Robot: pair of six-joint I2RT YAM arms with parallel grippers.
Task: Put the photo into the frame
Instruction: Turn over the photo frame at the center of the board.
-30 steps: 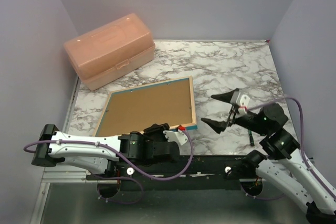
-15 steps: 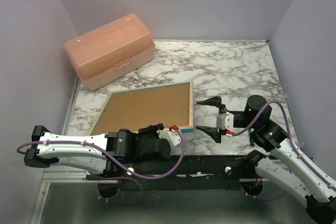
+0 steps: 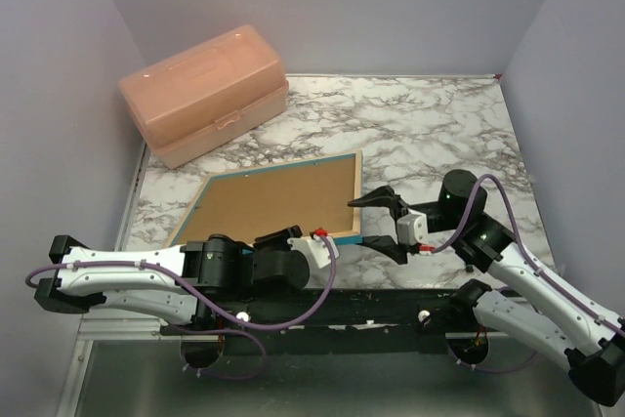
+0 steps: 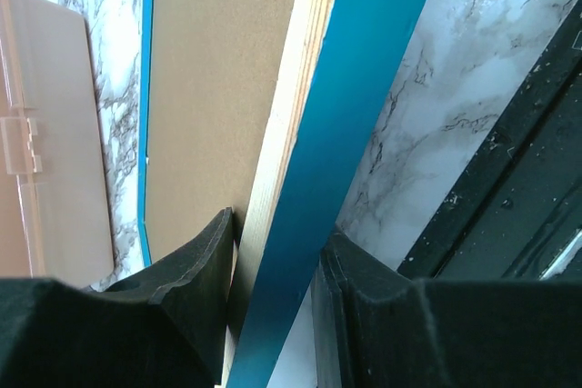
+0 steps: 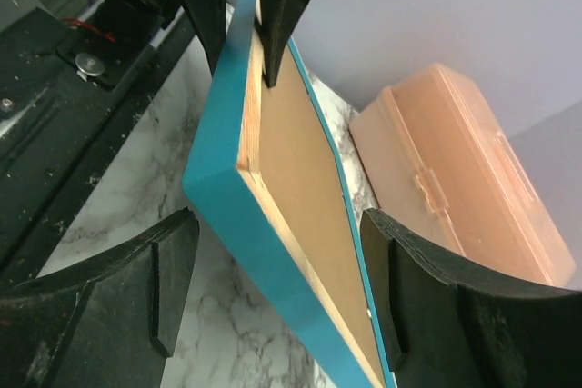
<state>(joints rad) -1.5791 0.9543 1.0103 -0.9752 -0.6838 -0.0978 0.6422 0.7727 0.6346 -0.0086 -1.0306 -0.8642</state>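
The frame (image 3: 283, 167) lies tilted on the marble table, its wood face up and a brown backing board (image 3: 273, 197) filling it. The photo is not in view. My left gripper (image 3: 293, 237) is shut on the frame's near rail and holds that edge off the table. In the left wrist view, the gripper (image 4: 277, 247) clamps the blue and wood rail (image 4: 364, 88). My right gripper (image 3: 361, 220) is open, and its fingers straddle the frame's near right corner. In the right wrist view, that gripper (image 5: 277, 243) has the corner (image 5: 227, 193) between its spread fingers, not touching.
A salmon plastic box (image 3: 205, 90) stands at the back left, close behind the frame, and shows in the right wrist view (image 5: 455, 170). The black base rail (image 3: 391, 305) runs along the near table edge. Grey walls close the left, back and right sides.
My right gripper has swung left and down from above the table, and now straddles the frame's corner. My left gripper has barely moved with the rail, and the frame is about where it was.
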